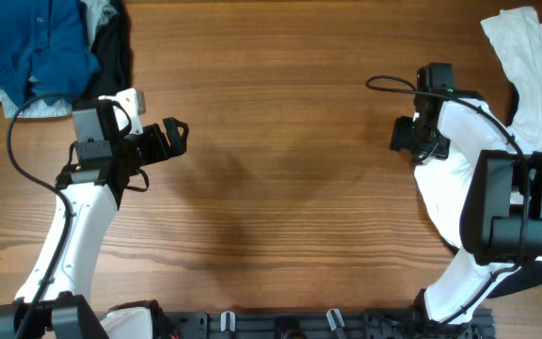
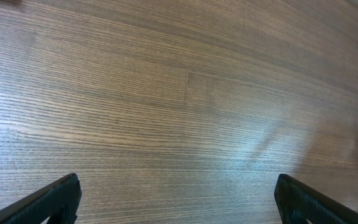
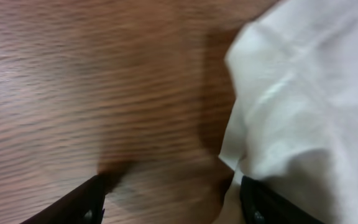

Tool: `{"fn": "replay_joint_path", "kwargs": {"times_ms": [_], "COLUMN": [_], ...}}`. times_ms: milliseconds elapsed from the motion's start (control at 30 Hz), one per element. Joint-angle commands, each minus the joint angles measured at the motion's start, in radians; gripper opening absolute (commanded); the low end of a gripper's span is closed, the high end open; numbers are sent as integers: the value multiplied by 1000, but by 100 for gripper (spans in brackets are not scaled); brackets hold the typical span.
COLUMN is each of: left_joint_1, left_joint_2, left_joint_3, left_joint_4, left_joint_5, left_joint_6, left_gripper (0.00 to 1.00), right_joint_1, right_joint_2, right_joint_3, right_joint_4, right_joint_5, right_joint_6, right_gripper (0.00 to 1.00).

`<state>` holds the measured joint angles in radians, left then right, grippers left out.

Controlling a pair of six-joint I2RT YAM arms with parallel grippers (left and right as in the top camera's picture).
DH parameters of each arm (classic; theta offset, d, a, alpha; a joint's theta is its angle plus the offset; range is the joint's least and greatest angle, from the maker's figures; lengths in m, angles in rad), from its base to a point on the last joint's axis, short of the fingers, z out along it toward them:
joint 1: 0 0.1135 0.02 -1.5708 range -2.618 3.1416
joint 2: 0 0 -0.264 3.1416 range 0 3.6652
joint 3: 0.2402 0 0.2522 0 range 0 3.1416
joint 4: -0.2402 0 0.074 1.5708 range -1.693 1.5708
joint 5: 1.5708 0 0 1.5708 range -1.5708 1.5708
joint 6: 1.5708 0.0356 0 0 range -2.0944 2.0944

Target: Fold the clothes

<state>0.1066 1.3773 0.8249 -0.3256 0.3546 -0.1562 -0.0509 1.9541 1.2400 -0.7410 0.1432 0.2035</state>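
A large white wrinkled shirt lies crumpled at the table's right edge, partly under my right arm. In the right wrist view its edge hangs just beside the right finger. My right gripper is open over the shirt's left edge, and bare wood and a bit of the shirt lie between its fingers. A blue garment with black and grey pieces is heaped at the far left corner. My left gripper stands wide open over bare wood, holding nothing.
The wooden table stretches between the two arms. A rack with hooks runs along the front edge between the arm bases. A patterned cloth edge sticks out under the blue heap.
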Motion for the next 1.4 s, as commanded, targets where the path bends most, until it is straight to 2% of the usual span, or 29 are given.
{"fn": "replay_joint_path", "kwargs": {"times_ms": [0, 300, 600, 800, 1100, 1133, 1267, 1367], "left_joint_1": [0, 0, 0, 0, 0, 0, 0, 0], "left_joint_2": [-3, -3, -3, -3, -3, -3, -3, -3], "left_joint_3": [13, 13, 13, 13, 13, 13, 13, 13], "left_joint_4": [0, 2, 27, 26, 26, 26, 26, 26], "left_joint_5": [14, -8, -8, -7, -8, -8, -8, -8], "left_joint_6": [-9, -9, -9, -9, -9, -9, -9, -9], "left_gripper": [100, 100, 100, 100, 100, 100, 100, 100], "right_joint_1": [-5, -5, -6, -7, -21, -24, -32, -32], "right_joint_2": [5, -32, -30, -30, 18, 26, 43, 43], "right_joint_3": [18, 85, 85, 80, 75, 75, 75, 76], "right_joint_4": [-15, 6, 113, 78, 47, 47, 50, 53], "right_joint_5": [127, 93, 159, 227, 227, 227, 224, 224], "right_joint_6": [66, 50, 31, 32, 34, 35, 36, 38], "right_gripper": [72, 74, 69, 67, 66, 63, 36, 21]}}
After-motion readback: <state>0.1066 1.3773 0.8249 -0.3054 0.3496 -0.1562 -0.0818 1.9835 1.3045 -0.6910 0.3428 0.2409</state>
